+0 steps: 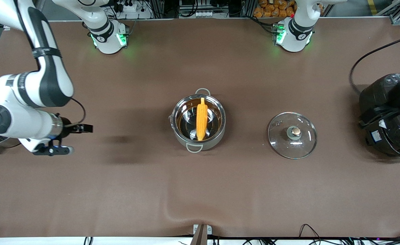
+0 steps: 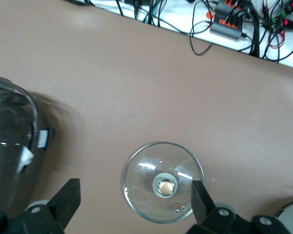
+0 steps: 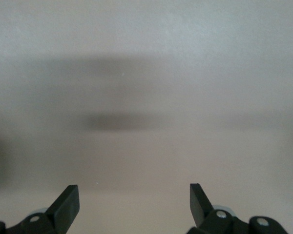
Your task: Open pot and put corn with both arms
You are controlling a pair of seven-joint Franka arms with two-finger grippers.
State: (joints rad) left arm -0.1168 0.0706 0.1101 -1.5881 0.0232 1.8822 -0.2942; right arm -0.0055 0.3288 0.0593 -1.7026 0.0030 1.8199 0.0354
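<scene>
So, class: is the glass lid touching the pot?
Apart. The front view shows bare table between the lid and the pot, which holds the corn; the lid lies toward the left arm's end.

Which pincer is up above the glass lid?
The left pincer. Its wrist view looks straight down on the glass lid, fingers wide open. The right pincer hangs open over bare table, away from the pot.

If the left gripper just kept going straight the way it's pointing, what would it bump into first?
The left gripper points down, open, and would probably meet the glass lid lying on the table, near its copper knob. Nothing shows between them, though how high it hangs is hard to judge.
</scene>
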